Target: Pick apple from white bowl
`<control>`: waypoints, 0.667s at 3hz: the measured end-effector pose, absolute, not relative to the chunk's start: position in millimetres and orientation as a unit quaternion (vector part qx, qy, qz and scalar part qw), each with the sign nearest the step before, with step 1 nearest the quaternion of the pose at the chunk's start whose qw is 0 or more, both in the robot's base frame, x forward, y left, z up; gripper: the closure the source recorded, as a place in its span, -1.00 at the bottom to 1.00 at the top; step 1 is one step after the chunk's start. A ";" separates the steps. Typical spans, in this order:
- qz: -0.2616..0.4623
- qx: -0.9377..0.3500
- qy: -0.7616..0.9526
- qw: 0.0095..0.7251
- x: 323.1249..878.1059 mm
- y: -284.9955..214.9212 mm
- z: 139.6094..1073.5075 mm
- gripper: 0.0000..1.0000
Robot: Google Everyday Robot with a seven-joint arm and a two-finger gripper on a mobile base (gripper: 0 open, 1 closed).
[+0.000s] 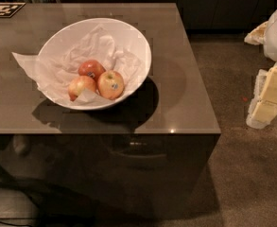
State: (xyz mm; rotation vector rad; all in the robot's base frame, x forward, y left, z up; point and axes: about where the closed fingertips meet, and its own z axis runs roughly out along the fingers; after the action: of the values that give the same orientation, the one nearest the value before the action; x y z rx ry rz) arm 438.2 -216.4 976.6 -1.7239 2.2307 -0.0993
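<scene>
The white bowl [138,46] stands on the brown table, lined with crumpled white paper, and holds three apples. The apple [110,84], yellow-orange with a small blue-white sticker, lies at the front right of the bowl. A deeper red stickered apple [91,69] lies behind it, and a paler apple [81,86] lies to its left, partly under paper. My gripper [266,96], pale yellow on a white arm, hangs at the far right of the view, beyond the table's right edge and well away from the bowl.
The glossy brown table [185,103] has its front edge just below the bowl and its right edge right of the middle of the view. A black-and-white marker tag [3,9] lies at the back left corner. Carpet floor [242,174] lies to the right.
</scene>
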 end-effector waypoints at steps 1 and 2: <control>-0.035 -0.603 0.780 0.160 438.2 -215.7 977.1 -1.00; -0.042 -0.619 0.768 0.161 436.4 -174.6 984.9 -1.00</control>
State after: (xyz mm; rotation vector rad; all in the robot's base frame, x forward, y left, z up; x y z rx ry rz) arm 436.4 -174.6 984.9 -1.7662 2.1918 -0.1203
